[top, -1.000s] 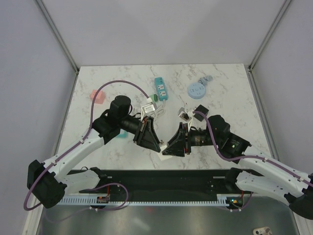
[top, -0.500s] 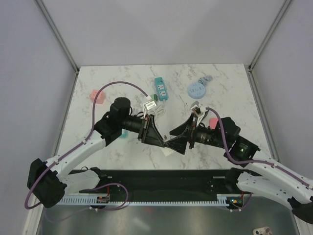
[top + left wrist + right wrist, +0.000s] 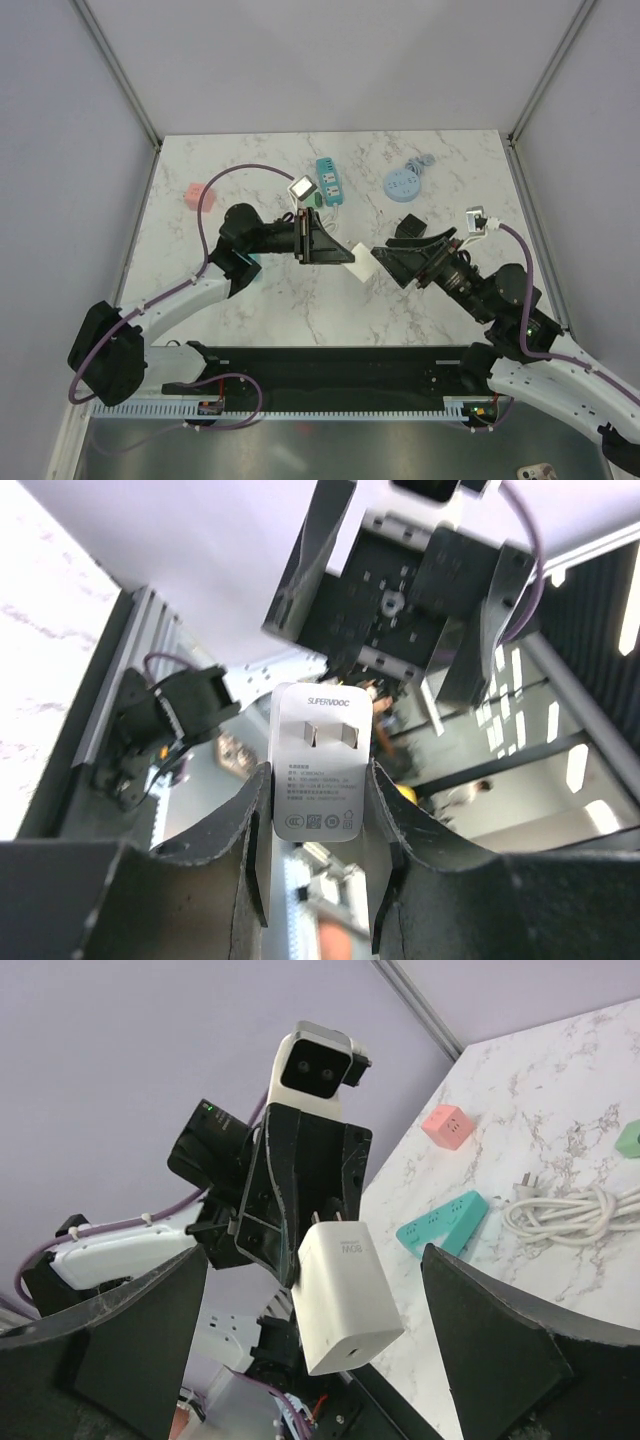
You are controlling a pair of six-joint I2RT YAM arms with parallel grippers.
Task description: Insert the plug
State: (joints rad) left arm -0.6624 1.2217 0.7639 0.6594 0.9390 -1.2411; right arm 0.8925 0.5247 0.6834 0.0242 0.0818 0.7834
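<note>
Far L on the bench, a pink block sat well apart from the action. Nxt across, the teal power strip lay flat toward the back, prob. the target.

In front of it the L pincer was clamped on the plug, a white charger brick held in the air over mid-bench, pads on its two long sides. The L wrist view showed the prong face turned back toward the wrist, so the pins pointed into the pincer, not out.

The R pincer hung near the brick's free end, facing it, jaws spread wide and gripping nothing. Cdn't tell if the brick sat btwn them. A blue disc lay at the back, not involved.

Risks, as I judged them:
- W/ the pins facing the wrist, the L arm prob. cdn't seat the plug as gripped, so a handover or re-grip wd be needed.
- The brick cd drop if L released before R had closed firmly.
- Smooth sides cd let it twist or slip.
- R closing off-centre cd knock it askew.
- At the strip, tilted pins wd jam, or shove the strip if it lay loose.
</note>
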